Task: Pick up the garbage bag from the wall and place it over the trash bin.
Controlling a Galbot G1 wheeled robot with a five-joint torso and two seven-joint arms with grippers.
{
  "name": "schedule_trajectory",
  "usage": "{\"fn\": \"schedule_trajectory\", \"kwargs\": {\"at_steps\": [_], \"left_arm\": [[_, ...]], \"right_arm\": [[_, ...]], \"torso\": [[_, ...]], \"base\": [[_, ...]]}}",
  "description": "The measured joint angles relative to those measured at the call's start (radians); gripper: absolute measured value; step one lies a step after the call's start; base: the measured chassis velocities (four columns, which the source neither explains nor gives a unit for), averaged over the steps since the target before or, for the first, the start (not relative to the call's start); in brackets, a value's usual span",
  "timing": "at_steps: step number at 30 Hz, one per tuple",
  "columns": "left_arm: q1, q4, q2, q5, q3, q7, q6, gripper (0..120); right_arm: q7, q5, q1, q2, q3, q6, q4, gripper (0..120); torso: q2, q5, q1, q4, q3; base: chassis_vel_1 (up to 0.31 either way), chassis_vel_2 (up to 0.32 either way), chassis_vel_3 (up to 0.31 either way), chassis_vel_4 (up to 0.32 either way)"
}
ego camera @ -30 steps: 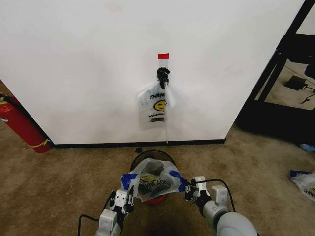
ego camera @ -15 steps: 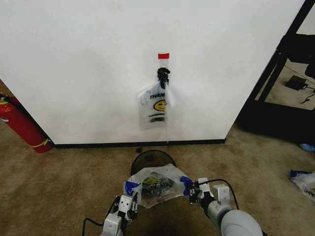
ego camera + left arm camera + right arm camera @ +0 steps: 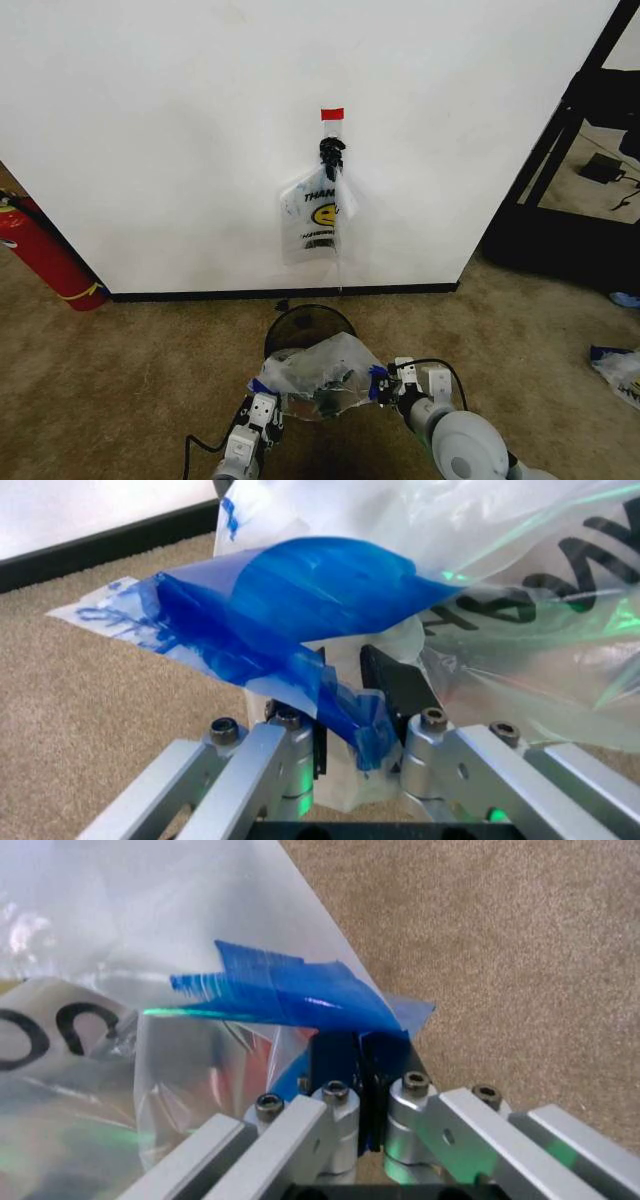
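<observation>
The garbage bag [image 3: 322, 370], crinkly translucent white with blue handles, is spread over the near part of the black mesh trash bin [image 3: 308, 318], whose far rim shows behind it. My left gripper [image 3: 262, 404] is at the bag's left handle. In the left wrist view its fingers [image 3: 392, 684] stand slightly apart, and the blue handle [image 3: 290, 622] drapes loosely through the gap of the left gripper [image 3: 345, 686]. My right gripper [image 3: 386, 384] is shut on the bag's right blue handle [image 3: 300, 994], pinched between the pads of the right gripper [image 3: 358, 1050]. The white wall [image 3: 200, 120] rises behind the bin.
A flat white smiley bag [image 3: 318, 215] hangs from a black hook [image 3: 331, 152] under a red tape strip [image 3: 332, 114]. A red fire extinguisher [image 3: 40, 250] leans at the left. A black frame [image 3: 560, 140] stands at the right, and another bag [image 3: 620, 370] lies on the carpet.
Both grippers have drawn nearer and lower with the bag, and the bag has sunk down around the bin's near rim.
</observation>
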Motion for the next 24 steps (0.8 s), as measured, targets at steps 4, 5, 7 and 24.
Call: {"fn": "schedule_trajectory", "kwargs": {"at_steps": [4, 5, 7, 24], "left_arm": [[0.0, 0.02, -0.015, 0.022, 0.005, -0.001, -0.023, 18], [0.0, 0.027, -0.021, 0.033, 0.006, -0.001, -0.032, 18], [-0.001, 0.031, -0.025, 0.04, 0.006, -0.001, -0.038, 18], [0.017, 0.066, -0.065, 0.106, -0.011, -0.001, -0.088, 32]], "right_arm": [[-0.017, -0.02, 0.006, 0.017, 0.0, 0.015, -0.028, 0], [-0.022, -0.025, 0.008, 0.022, 0.0, 0.019, -0.036, 0], [-0.025, -0.028, 0.01, 0.027, 0.0, 0.022, -0.041, 0], [-0.115, -0.118, 0.002, 0.053, 0.002, 0.093, -0.1, 0]], "torso": [[0.0, 0.0, 0.0, 0.0, 0.0], [0.0, -0.0001, 0.0, 0.0, 0.0], [0.0, -0.0001, 0.0, 0.0001, 0.0], [0.0, 0.0, 0.0, 0.0, 0.0]], "base": [[0.0, 0.0, 0.0, 0.0], [0.0, 0.0, 0.0, 0.0], [0.0, 0.0, 0.0, 0.0], [0.0, 0.0, 0.0, 0.0]]}}
